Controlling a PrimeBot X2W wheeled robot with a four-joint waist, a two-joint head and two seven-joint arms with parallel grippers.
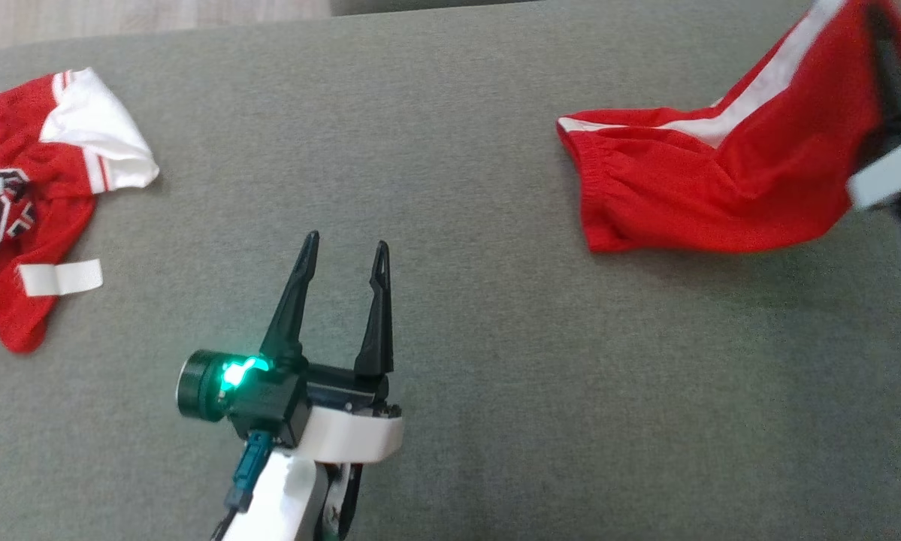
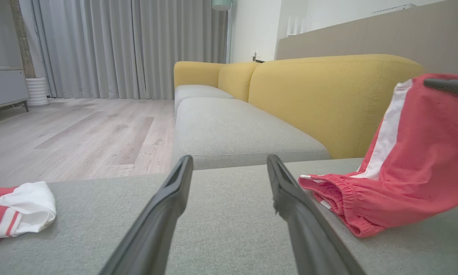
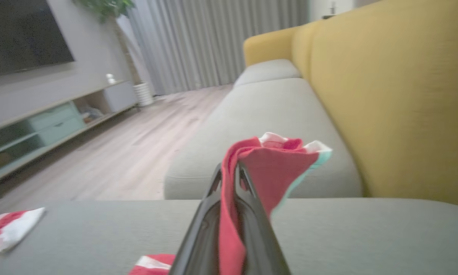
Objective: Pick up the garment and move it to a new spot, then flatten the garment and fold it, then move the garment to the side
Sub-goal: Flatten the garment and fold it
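Note:
The garment (image 1: 683,188) is a pair of red shorts with a white side stripe, at the far right of the grey cushion. My right gripper (image 1: 882,37) is shut on its upper edge and holds that end lifted, while the waistband end rests on the cushion. In the right wrist view the red cloth (image 3: 274,164) is pinched between my right gripper's (image 3: 227,170) fingers and bunches above them. My left gripper (image 1: 345,248) stands open over bare cushion, left of the shorts, holding nothing. The left wrist view has the shorts (image 2: 412,172) just right of the open left gripper (image 2: 229,162).
A red and white jersey (image 1: 44,173) lies crumpled at the cushion's left edge, also in the left wrist view (image 2: 18,212). The grey cushion (image 1: 458,113) stretches between both garments. A yellow sofa back (image 2: 328,95) rises beyond, with wooden floor (image 2: 80,130) to its left.

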